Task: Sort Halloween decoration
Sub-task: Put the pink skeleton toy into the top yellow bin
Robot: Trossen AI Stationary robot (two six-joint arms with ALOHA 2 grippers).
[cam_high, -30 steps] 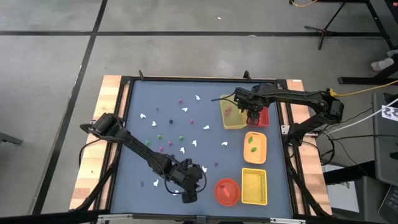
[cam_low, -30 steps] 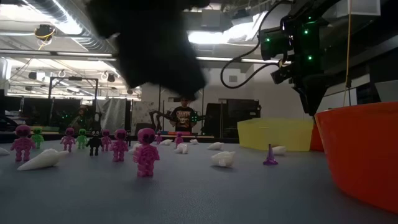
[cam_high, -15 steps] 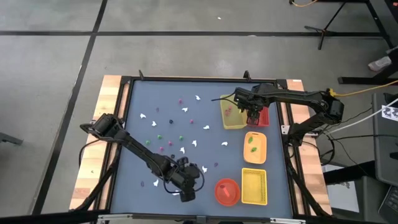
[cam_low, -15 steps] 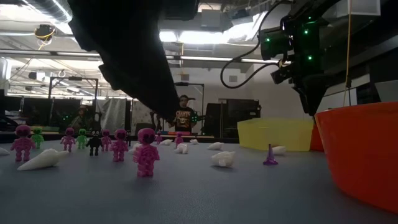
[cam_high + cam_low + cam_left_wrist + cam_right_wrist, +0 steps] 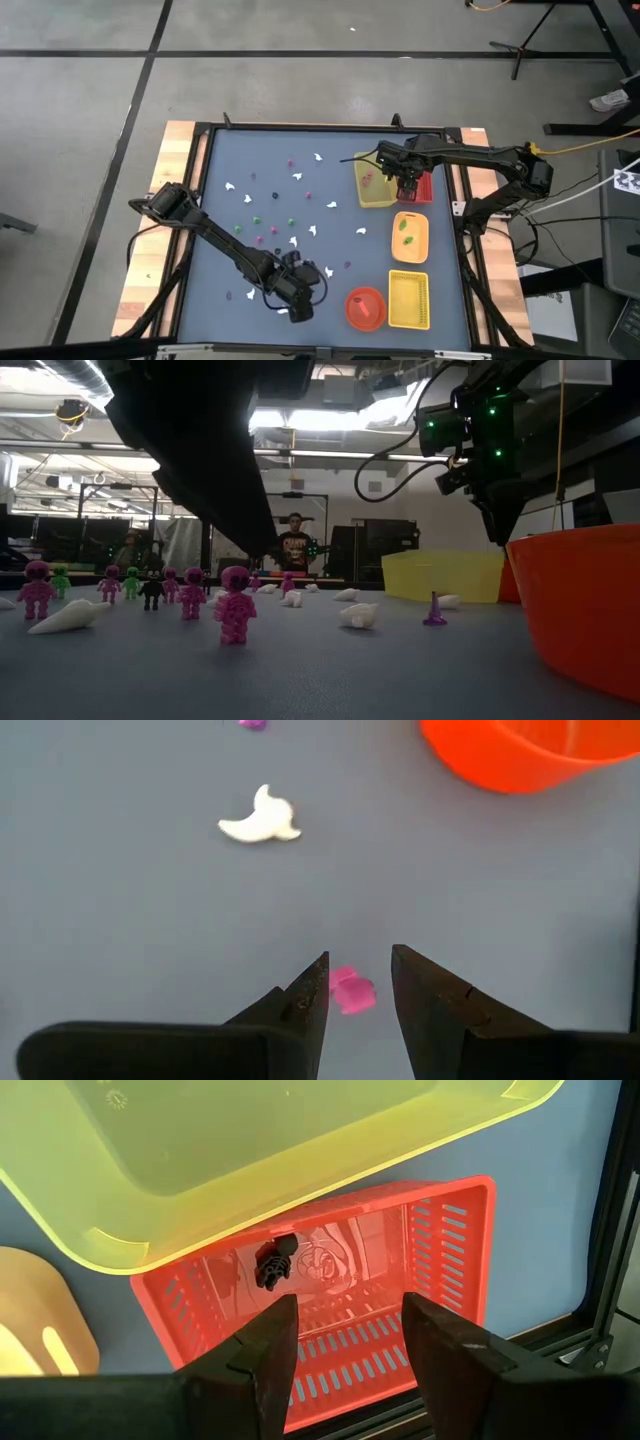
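Many tiny Halloween decoration point(image 5: 293, 208) pieces lie scattered across the grey-blue table point(image 5: 220, 160), mostly on its left and middle parts. Low view, nearest: pink skeleton figure point(image 5: 235, 603) upright, white ghost shape point(image 5: 66, 616) lying on its side, a row of pink, green and one dark figure behind, small purple cone point(image 5: 434, 609) farther right.

Left gripper point(image 5: 358, 982) near the table's front edge, just left of the round orange bowl point(image 5: 365, 308). Fingers point(image 5: 302, 1005) narrowly parted, empty, a pink piece point(image 5: 351, 991) on the table showing between the tips. White ghost point(image 5: 261, 819) lies apart, beyond it.

Right gripper point(image 5: 343, 1330) far back right, over the red slotted tray point(image 5: 440, 1270) beside the yellow tray point(image 5: 250, 1160). Fingers moderately apart, holding nothing. One dark figure point(image 5: 271, 1266) lies in the red tray.
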